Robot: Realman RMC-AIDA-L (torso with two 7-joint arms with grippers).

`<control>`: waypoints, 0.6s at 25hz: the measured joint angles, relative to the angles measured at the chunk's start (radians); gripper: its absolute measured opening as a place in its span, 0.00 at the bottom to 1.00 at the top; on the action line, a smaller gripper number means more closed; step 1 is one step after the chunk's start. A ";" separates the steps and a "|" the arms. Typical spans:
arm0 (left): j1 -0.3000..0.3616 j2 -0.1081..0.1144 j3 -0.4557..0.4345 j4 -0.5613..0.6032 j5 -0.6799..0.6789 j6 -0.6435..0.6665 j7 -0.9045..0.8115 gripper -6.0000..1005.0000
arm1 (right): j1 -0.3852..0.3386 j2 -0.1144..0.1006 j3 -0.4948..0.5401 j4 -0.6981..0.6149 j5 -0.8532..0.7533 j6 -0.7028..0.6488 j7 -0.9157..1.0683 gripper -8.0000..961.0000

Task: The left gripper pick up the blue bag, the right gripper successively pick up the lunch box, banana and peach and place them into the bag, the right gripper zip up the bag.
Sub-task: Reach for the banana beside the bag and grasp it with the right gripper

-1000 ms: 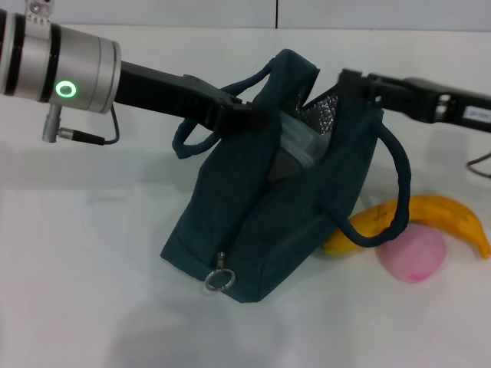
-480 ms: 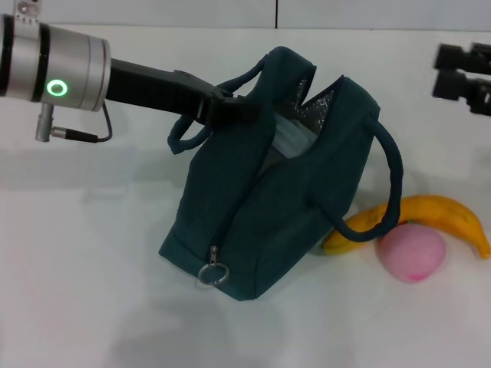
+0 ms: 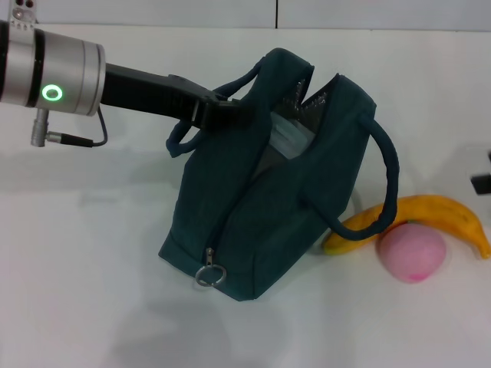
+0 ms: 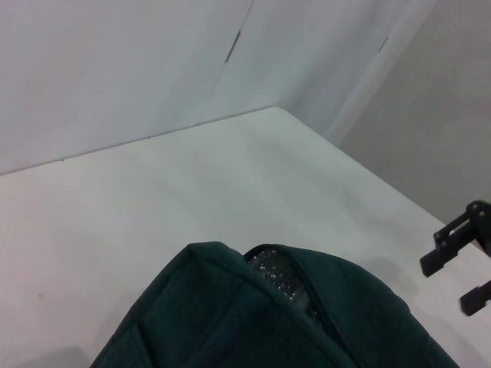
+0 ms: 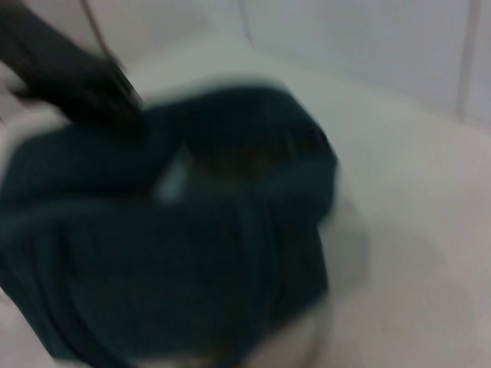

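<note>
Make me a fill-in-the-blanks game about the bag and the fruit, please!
1. The left gripper holds up the blue bag by its ____.
2. The lunch box sits ____ the bag.
3. The pink peach lies touching the yellow ____.
4. The bag's top is ____, showing silvery lining.

Missing words: rim; inside; banana; open
</note>
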 joint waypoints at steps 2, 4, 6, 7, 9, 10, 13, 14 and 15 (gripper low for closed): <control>0.001 0.000 0.000 0.000 0.000 -0.001 -0.004 0.07 | 0.010 0.000 -0.016 -0.024 -0.081 -0.019 0.040 0.58; 0.001 0.000 0.000 0.000 0.000 -0.007 -0.006 0.07 | 0.016 0.001 -0.021 -0.040 -0.124 -0.035 0.058 0.59; 0.000 0.000 0.000 0.000 0.000 -0.014 -0.007 0.07 | 0.020 0.001 -0.022 -0.046 -0.150 -0.042 0.068 0.59; -0.002 0.000 0.000 0.000 0.000 -0.017 -0.007 0.07 | 0.023 0.001 -0.023 -0.044 -0.163 -0.044 0.070 0.60; -0.007 0.000 0.000 0.000 0.000 -0.021 -0.007 0.07 | 0.030 0.001 -0.023 -0.032 -0.191 -0.044 0.070 0.60; -0.009 0.000 0.000 0.000 -0.001 -0.022 -0.007 0.07 | 0.034 0.001 -0.025 -0.023 -0.202 -0.042 0.068 0.60; -0.011 0.000 -0.001 0.003 0.000 -0.025 -0.007 0.07 | 0.046 0.000 -0.047 0.007 -0.225 -0.019 0.063 0.61; -0.011 0.000 -0.001 0.003 0.000 -0.025 -0.008 0.07 | 0.050 0.000 -0.065 0.023 -0.236 -0.001 0.061 0.61; -0.012 0.000 -0.001 0.003 0.000 -0.025 -0.008 0.07 | 0.053 -0.001 -0.084 0.037 -0.247 0.017 0.060 0.61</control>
